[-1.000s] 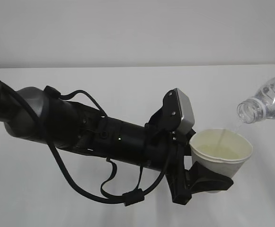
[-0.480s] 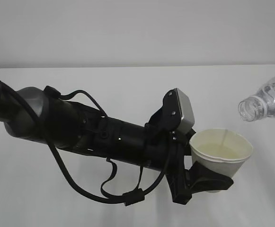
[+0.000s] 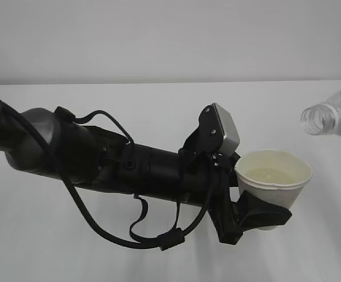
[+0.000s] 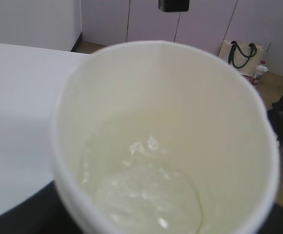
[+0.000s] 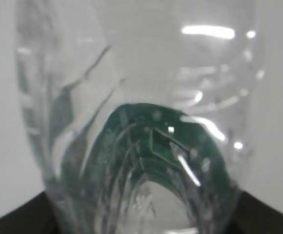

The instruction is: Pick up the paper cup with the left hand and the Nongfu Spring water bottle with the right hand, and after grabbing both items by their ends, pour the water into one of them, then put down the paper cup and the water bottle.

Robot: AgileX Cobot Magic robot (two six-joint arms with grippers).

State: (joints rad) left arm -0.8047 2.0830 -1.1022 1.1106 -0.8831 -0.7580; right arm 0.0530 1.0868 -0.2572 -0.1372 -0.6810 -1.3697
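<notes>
The paper cup hangs above the white table, and my left gripper is shut on its lower part. A pale pool of water lies in the cup. In the left wrist view the cup fills the frame, with the water at its bottom and a black finger at the lower left. The capless Nongfu Spring water bottle lies tilted at the right edge, mouth toward the cup and apart from it. No stream falls. My right gripper is shut on the bottle; its black fingers show at the lower corners.
The white table runs back to a pale wall. My left arm with its looping cables lies across the middle. In the left wrist view, past the table's edge, a bag stands on the floor by cabinets.
The thin stream from the bottle into the cup has stopped. The bottle has tipped back and drawn up and to the right. The cup has risen slightly in the left gripper.
</notes>
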